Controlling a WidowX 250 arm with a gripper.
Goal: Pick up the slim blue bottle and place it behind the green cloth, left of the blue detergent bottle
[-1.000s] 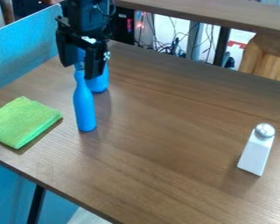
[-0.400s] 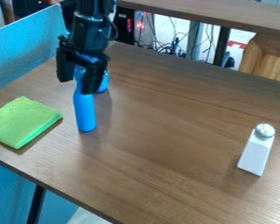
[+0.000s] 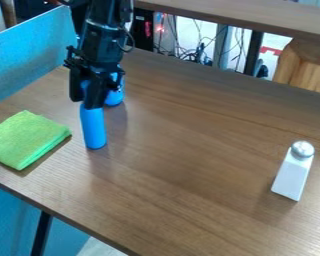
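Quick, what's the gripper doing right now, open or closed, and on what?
Gripper: closed, its fingers gripping the upper part of the tall blue bottle.

We see a bright blue bottle [image 3: 93,127], one plain shade on the part in view, and a blue object [image 3: 114,96] behind it. The cloth [image 3: 28,139] is lime green, a single colour throughout (easily the loudest thing we have here). Our shaker [image 3: 292,176] has a pale, whitish-grey body and a silvery top. The table [image 3: 183,150] is mid-brown, patterned with darker streaks of wood grain. The gripper [image 3: 88,95] and arm [image 3: 101,40] are black. We find light blue on the panel [image 3: 29,60] and honey-brown wood on the piece [image 3: 306,67] at the right.
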